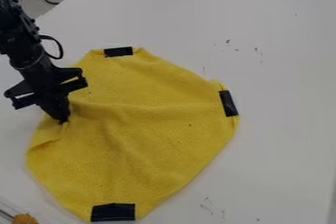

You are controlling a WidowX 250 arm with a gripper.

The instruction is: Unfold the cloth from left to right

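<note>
Hand (62,119) at left, pointing down, fingers closed on the left part of the yellow cloth (141,139), creases running out from the grip. Cloth mostly spread on the white table (282,46), black patches at its far, right and near edges; small orange object (25,219) at near left corner.

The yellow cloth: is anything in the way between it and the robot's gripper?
Nothing visible: the gripper meets the cloth directly, near its left edge in the picture. The upper black strip lies away from that spot.
</note>
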